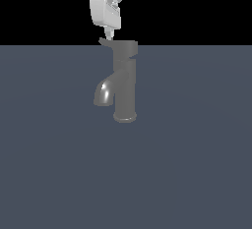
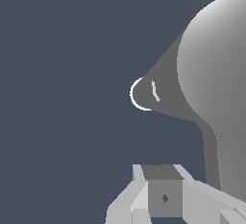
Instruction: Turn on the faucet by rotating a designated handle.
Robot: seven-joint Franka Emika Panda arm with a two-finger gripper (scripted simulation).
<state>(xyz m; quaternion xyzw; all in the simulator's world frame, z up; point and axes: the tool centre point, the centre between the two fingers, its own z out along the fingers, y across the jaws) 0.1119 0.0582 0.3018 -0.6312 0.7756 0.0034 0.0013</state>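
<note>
- Exterior view: dark grey glossy metal faucet (image 1: pixel 125 83) is seen upright on the slate desk (image 1: pixel 197 164), spout towards that view's left.
- Flat grey cap-like handle (image 1: pixel 120 46) tops the column; thin tip is touched by the white claw (image 1: pixel 109 35).
- Claw appears clenched, nothing gripped.
- Rigid, slick metal is judged; the tapered tip is best pushed.

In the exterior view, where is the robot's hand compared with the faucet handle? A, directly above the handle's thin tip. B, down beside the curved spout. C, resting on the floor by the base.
A: the hand hangs directly over the handle's thin tip, well above the spout.
</note>
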